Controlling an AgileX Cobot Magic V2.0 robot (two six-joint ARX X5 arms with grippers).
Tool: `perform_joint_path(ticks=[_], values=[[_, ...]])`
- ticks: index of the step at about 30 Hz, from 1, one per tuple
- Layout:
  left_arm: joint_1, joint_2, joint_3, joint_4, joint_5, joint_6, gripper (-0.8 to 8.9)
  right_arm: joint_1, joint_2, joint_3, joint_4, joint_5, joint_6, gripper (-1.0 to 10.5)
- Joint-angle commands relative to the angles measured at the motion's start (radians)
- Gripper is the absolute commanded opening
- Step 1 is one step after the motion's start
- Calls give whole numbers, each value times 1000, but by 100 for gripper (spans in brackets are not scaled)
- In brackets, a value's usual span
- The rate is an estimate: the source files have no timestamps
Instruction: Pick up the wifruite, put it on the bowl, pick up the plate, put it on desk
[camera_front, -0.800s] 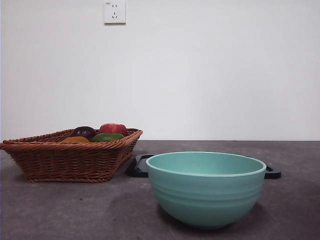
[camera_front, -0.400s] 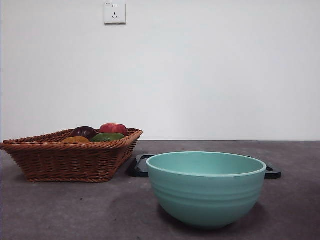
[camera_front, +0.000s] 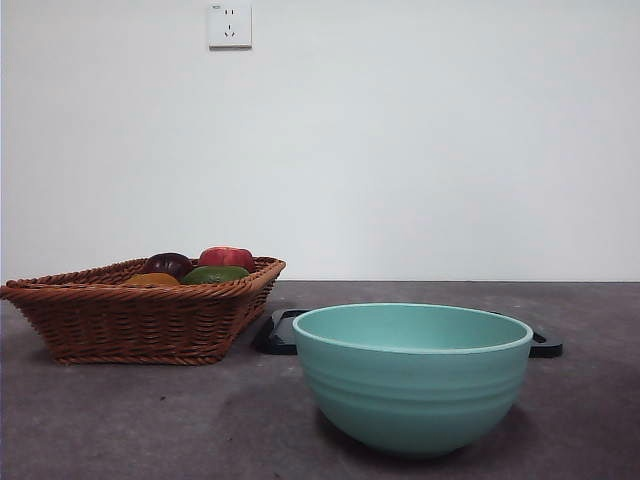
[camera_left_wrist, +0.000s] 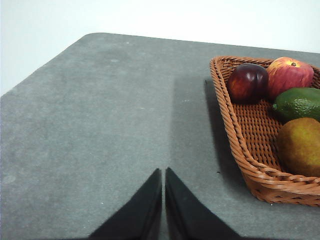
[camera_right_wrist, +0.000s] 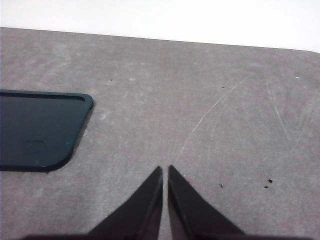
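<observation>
The orange-brown wifruite (camera_left_wrist: 301, 146) lies in a brown wicker basket (camera_left_wrist: 240, 150); in the front view only its top (camera_front: 150, 280) shows above the basket rim (camera_front: 130, 320). The mint-teal bowl (camera_front: 412, 378) stands on the desk (camera_front: 150, 420) at front centre. A dark flat plate (camera_front: 280, 332) lies behind the bowl and also shows in the right wrist view (camera_right_wrist: 37, 130). My left gripper (camera_left_wrist: 163, 172) is shut and empty above bare desk beside the basket. My right gripper (camera_right_wrist: 165, 170) is shut and empty above bare desk beside the plate. Neither gripper shows in the front view.
The basket also holds a dark purple fruit (camera_left_wrist: 248, 82), a red apple-like fruit (camera_left_wrist: 290, 75) and a green fruit (camera_left_wrist: 298, 102). A white wall with a socket (camera_front: 229, 24) stands behind the desk. The desk's rounded far corner (camera_left_wrist: 90, 37) shows in the left wrist view.
</observation>
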Motion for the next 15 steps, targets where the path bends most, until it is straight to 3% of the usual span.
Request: perform_joint_path(ticks=[1, 15], values=[[-1, -2, -20, -4, -5, 5, 9, -1, -1, -7, 9, 0, 17, 9], [-1, -2, -21, -4, -5, 5, 9, -1, -1, -7, 18, 0, 17, 10]])
